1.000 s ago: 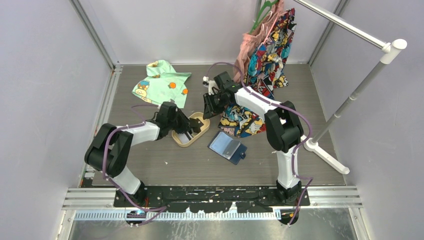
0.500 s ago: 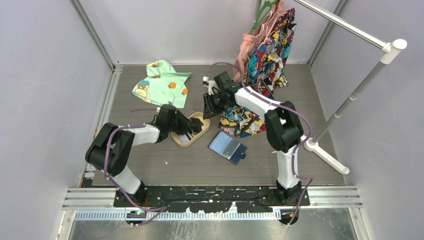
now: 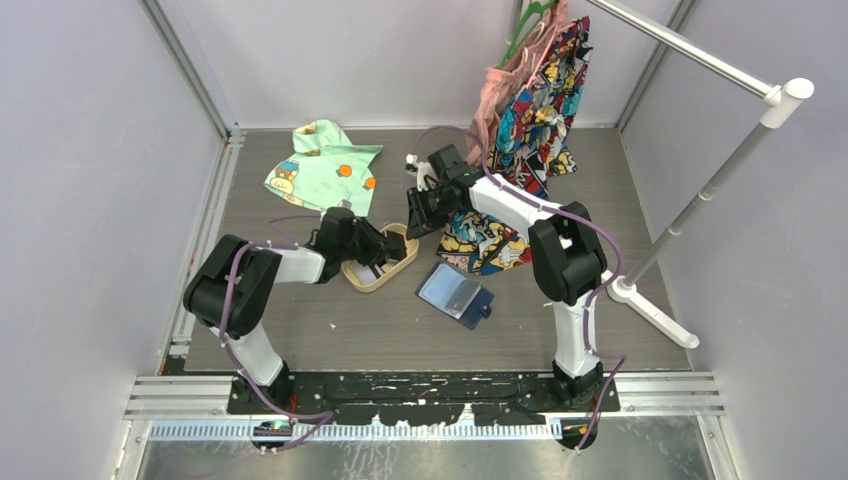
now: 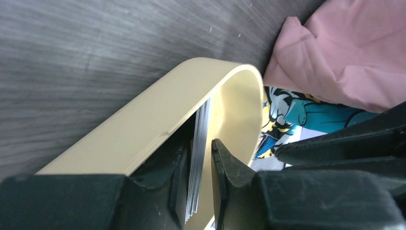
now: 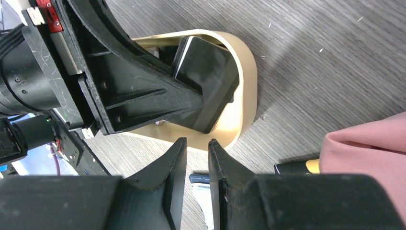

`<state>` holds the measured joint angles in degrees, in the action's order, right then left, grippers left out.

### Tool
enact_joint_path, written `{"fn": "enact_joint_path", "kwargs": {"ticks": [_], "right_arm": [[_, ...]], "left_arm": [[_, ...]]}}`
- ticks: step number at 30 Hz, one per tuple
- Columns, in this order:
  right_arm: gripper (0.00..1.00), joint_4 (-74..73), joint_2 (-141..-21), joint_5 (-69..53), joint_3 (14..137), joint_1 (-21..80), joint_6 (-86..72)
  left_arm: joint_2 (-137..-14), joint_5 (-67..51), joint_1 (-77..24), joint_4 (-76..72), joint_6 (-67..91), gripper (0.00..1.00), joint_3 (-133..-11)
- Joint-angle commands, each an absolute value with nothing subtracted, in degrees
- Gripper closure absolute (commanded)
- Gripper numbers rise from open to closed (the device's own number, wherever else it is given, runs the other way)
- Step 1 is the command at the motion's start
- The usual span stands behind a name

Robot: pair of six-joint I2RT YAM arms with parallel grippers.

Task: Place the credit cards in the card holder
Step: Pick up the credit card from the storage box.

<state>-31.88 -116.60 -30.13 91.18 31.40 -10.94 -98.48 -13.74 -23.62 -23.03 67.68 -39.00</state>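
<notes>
Now, left tool: straddling the upright credit cards in the tan tray; whether it grips them cannot be told.
right tool: slightly parted, empty, above the tan tray.
card holder: opened on the grey wood-grain table, beside the tan tray.
room: pale lilac walls, clothes rail.

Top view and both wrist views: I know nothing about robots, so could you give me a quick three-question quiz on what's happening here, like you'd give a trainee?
1. True or false: the card holder lies open on the table, with no gripper touching it.
2. Where is the stack of credit cards? A) on edge in the tan tray, between the fingers of the left gripper; B) tucked in the card holder; C) flat on the table.
3. Which gripper hovers over the tray holding nothing?
Key: 1 true; 2 A; 3 the right gripper.
</notes>
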Motion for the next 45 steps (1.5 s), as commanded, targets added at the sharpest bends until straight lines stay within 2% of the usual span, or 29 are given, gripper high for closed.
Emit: {"fn": "enact_joint_path", "kwargs": {"ticks": [1, 4, 7, 8, 10, 19, 22, 27, 31, 45], "right_arm": [[0.71, -30.3, -112.2, -31.0, 91.7, 31.6, -11.3], [0.71, -30.3, -112.2, -31.0, 91.7, 31.6, -11.3], [0.71, -30.4, -112.3, -31.0, 91.7, 31.6, -11.2], [0.71, -30.4, -112.2, -31.0, 91.7, 31.6, -11.2], [0.71, -30.5, -112.2, -31.0, 91.7, 31.6, -11.1], [0.71, -30.5, -112.2, -31.1, 91.6, 31.6, -10.9], [0.71, -30.4, -112.1, -31.2, 91.6, 31.6, -11.0], [0.71, -30.4, -111.9, -31.1, 91.4, 31.6, -11.0], [0.71, -30.4, -111.7, -30.9, 91.3, 31.6, -10.9], [0.71, -30.4, -111.6, -31.1, 91.2, 31.6, -10.9]], "left_arm": [[-100.1, -14.4, -23.4, -23.4, 66.1, 0.77, -42.9], [-101.0, -14.8, -23.6, -24.4, 66.1, 0.83, -43.4], [-101.2, -15.3, -23.8, -24.8, 65.7, 0.91, -43.9], [-100.9, -15.3, -23.9, -24.7, 65.5, 0.97, -43.9], [-99.7, -14.7, -23.9, -23.7, 64.8, 1.0, -43.5], [-92.8, -12.6, -23.6, -25.0, 65.5, 1.0, -37.6], [-91.8, -11.7, -23.6, -24.3, 65.7, 0.95, -36.8], [-91.7, -11.7, -23.7, -24.3, 66.0, 0.82, -36.7], [-91.3, -11.9, -23.7, -24.6, 66.4, 0.78, -36.4], [-88.3, -10.9, -23.1, -24.2, 66.6, 0.81, -33.4]]}}
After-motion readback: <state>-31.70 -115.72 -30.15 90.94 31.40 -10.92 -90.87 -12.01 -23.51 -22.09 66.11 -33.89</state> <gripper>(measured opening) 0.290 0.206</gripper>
